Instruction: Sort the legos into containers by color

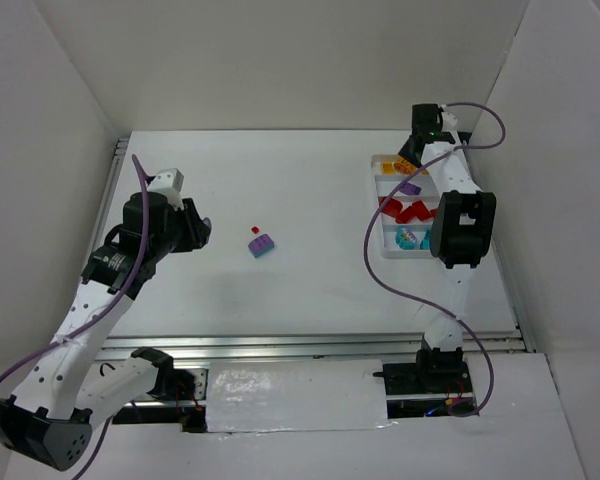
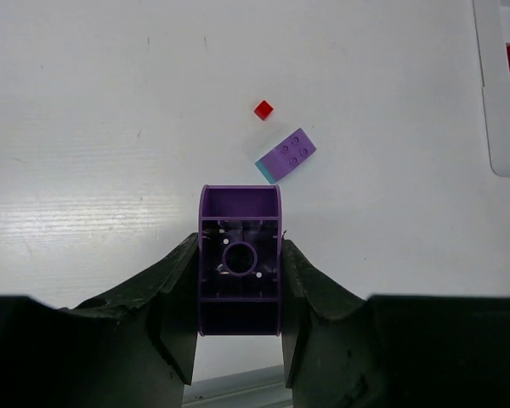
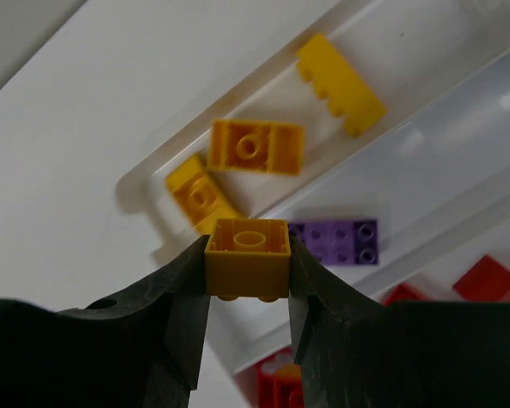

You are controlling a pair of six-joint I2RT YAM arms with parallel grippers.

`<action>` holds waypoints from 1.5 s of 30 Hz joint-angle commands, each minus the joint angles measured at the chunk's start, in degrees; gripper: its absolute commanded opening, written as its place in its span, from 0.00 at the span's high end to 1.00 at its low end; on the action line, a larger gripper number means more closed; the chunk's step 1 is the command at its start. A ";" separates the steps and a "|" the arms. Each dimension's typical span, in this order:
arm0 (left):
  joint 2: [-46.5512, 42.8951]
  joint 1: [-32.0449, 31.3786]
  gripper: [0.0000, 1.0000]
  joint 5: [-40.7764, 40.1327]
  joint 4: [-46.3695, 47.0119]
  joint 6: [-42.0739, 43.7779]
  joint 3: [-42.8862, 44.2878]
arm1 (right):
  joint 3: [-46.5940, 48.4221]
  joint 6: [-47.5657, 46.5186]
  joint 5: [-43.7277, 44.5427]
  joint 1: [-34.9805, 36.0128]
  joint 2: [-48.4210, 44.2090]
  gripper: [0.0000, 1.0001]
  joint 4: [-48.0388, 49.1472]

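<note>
Your right jaws grip a yellow brick (image 3: 248,245) over the tray (image 3: 138,177) wall between yellow and purple; released here, it could drop among purple. Your left jaws clamp a purple brick (image 2: 240,217).

Shows a white tray (image 1: 376,190) on the desk (image 1: 310,290), with orange legos (image 1: 393,168) in its farthest row, then purple ones (image 1: 410,187), red ones (image 1: 407,211) and teal ones (image 1: 410,238) nearest. Puts the right end effector (image 1: 412,160) over the tray's far end. Finds a purple lego (image 1: 262,244) and a tiny red piece (image 1: 255,230) well left of the tray, the left end effector (image 1: 198,232) farther left still.
</note>
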 commanded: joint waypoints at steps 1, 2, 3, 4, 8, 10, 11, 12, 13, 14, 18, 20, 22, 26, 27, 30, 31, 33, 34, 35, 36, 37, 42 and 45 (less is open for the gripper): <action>-1.93 -0.26 1.00 -1.03 3.55 2.14 0.72 | 13.27 3.93 1.21 -3.53 8.00 1.00 -10.63; -1.84 -0.26 1.00 -0.68 3.55 2.40 0.72 | 16.00 4.28 1.20 -4.06 9.69 1.00 -12.03; -1.84 -0.34 1.00 -0.67 3.55 2.40 0.72 | 19.25 3.93 1.11 -4.76 11.01 1.00 -11.70; -1.66 -0.52 1.00 -1.02 3.46 2.49 0.72 | 19.80 3.76 1.72 -5.55 12.51 1.00 -10.21; -1.40 -1.83 1.00 -2.17 2.93 2.93 0.89 | 19.02 2.70 3.48 -7.14 13.49 1.00 -6.42; -0.88 -2.19 1.00 -2.52 2.58 3.02 1.07 | 20.94 2.26 3.31 -8.02 15.15 0.99 -6.94; -0.61 -2.45 1.00 -2.43 2.49 3.10 1.07 | 23.04 1.83 3.57 -8.28 15.94 0.99 -7.30; -0.17 -2.63 0.99 -2.60 2.32 3.10 1.16 | 23.93 1.56 3.57 -8.46 17.34 0.97 -7.73; -0.08 -2.80 0.98 -2.78 2.23 3.19 1.16 | 24.81 1.30 3.31 -8.98 17.97 0.96 -8.09; 0.09 -2.89 0.96 -2.87 2.14 3.28 1.24 | 25.95 1.03 3.22 -9.16 18.49 0.92 -8.26; 0.71 -3.07 0.95 -3.05 2.05 3.28 1.24 | 26.05 1.29 1.91 -10.39 20.08 0.75 -7.92; 0.89 -3.16 0.95 -3.22 2.05 3.19 1.24 | 26.14 1.90 1.20 -11.10 20.43 0.74 -8.18; 1.24 -3.16 0.95 -3.22 2.05 3.28 1.24 | 25.87 1.91 1.11 -11.27 20.52 0.69 -7.83; 1.50 -3.16 0.94 -2.87 2.14 3.37 1.24 | 26.92 1.91 1.55 -11.89 20.78 0.45 -7.74; 1.59 -3.16 0.94 -2.87 2.05 3.46 1.24 | 27.10 1.91 1.55 -11.98 20.61 0.38 -7.74; 1.59 -3.16 0.92 -2.70 2.05 3.46 1.24 | 27.45 1.82 1.99 -11.89 20.08 0.08 -7.65; 1.59 -3.16 0.91 -2.69 2.05 3.46 1.24 | 27.89 1.65 1.64 -11.89 19.65 0.00 -7.83; 1.59 -3.16 0.91 -2.69 2.23 3.46 1.24 | 28.07 1.30 0.94 -11.80 18.68 0.00 -7.91; 1.68 -3.16 0.91 -2.69 2.23 3.37 1.16 | 28.24 1.21 -0.28 -11.72 17.98 0.00 -8.09; 1.76 -3.16 0.91 -2.69 2.14 3.37 1.16 | 28.51 1.21 -0.90 -11.45 16.23 0.01 -8.53; 1.77 -3.16 0.92 -2.00 2.14 3.37 1.16 | 28.51 1.29 -1.69 -10.58 14.91 0.00 -9.57; 1.85 -3.16 0.92 -1.38 2.31 3.46 1.33 | 26.25 0.77 -2.92 -9.79 12.89 0.00 -9.41; 2.29 -2.37 1.00 9.21 4.68 4.77 1.51 | 6.74 -4.41 -21.28 0.12 -8.19 0.00 -2.21; 1.85 -2.10 1.00 18.46 7.41 6.18 0.63 | -3.72 -5.47 -22.70 9.79 -18.92 0.00 -1.59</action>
